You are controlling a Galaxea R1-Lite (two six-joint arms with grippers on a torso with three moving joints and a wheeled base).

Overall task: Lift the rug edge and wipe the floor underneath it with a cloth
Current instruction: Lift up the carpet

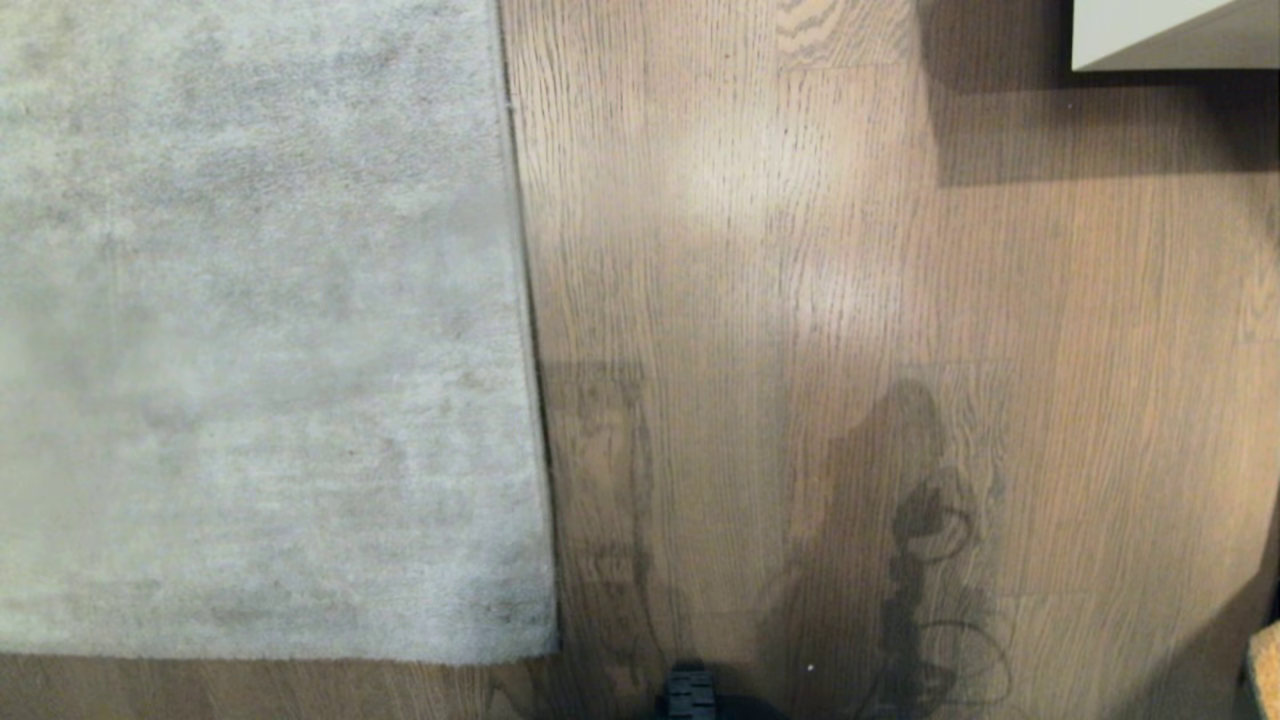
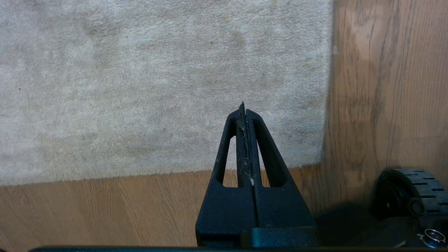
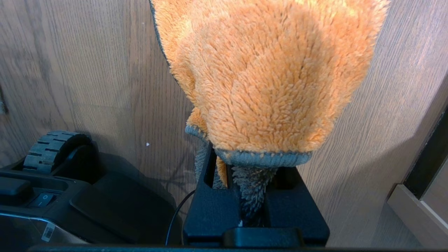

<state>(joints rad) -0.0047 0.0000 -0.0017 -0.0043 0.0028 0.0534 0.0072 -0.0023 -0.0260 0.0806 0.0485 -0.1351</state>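
Head overhead; wrists low, floor (image 1: 800, 300)-facing

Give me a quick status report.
Left hand shut, empty, over rug. Right hand shut on cloth. Rug edge flat on floor, unobstructed.

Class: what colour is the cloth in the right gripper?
Orange cloth with grey edging, best in the right wrist view.

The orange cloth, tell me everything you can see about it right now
The cloth is a fluffy, long-pile orange rag with a grey stitched hem and a greyish shaggy underside. It is bunched and folded, pinched at its hemmed edge in the right gripper, whose black fingers close on it. The rest spreads out past the fingertips, held above the floor; whether it touches the planks cannot be told. Only a bit of it appears in the head view, at the bottom right corner.
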